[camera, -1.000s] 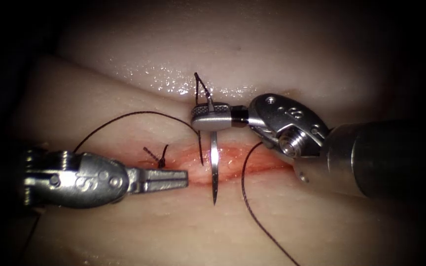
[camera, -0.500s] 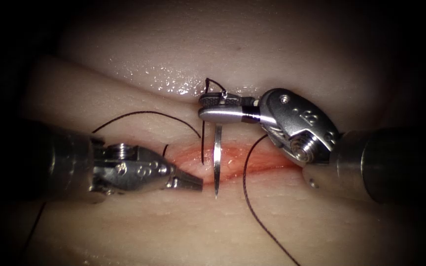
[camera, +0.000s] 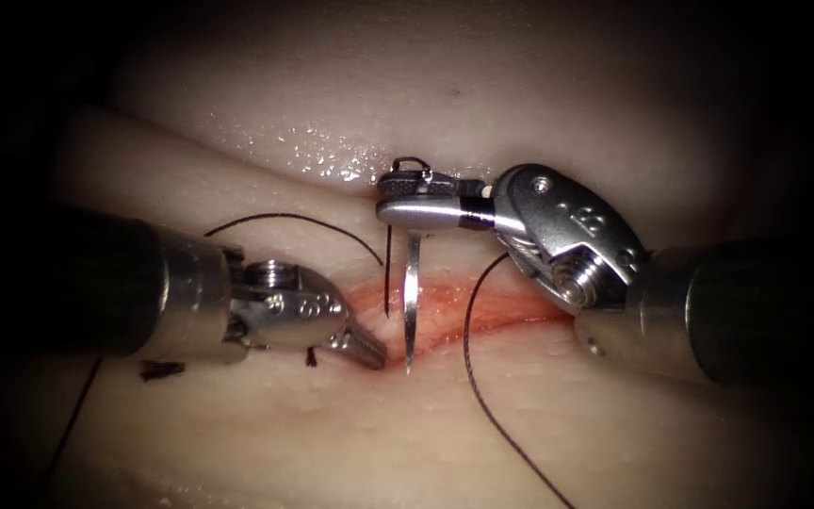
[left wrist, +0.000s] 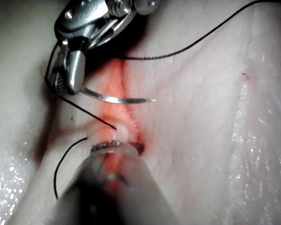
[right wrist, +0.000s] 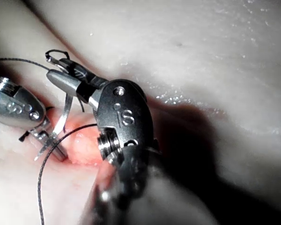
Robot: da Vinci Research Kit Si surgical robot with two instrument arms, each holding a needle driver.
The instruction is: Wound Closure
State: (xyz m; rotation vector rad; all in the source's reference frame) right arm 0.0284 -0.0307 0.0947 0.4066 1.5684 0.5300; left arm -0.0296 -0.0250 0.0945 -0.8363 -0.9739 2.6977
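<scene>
Your tissue (camera: 350, 443) fades into dark at its edges, so its outline is lost. Your right pincer (camera: 416, 200) sits beyond the cut (camera: 482, 309), clamped on the needle (camera: 411, 302) near its threaded end; the needle tip meets the cut's near lip, depth unclear. Your left pincer (camera: 366, 347) presses together at the cut's left end, holding nothing. Thread (camera: 482, 396) trails off past the cut.

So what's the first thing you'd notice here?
The shiny curved needle, gripped near its thread end by the right hand, points down over the red cut in the tissue. The left hand touches the cut's edge left of the needle tip, and dark thread trails across.
</scene>
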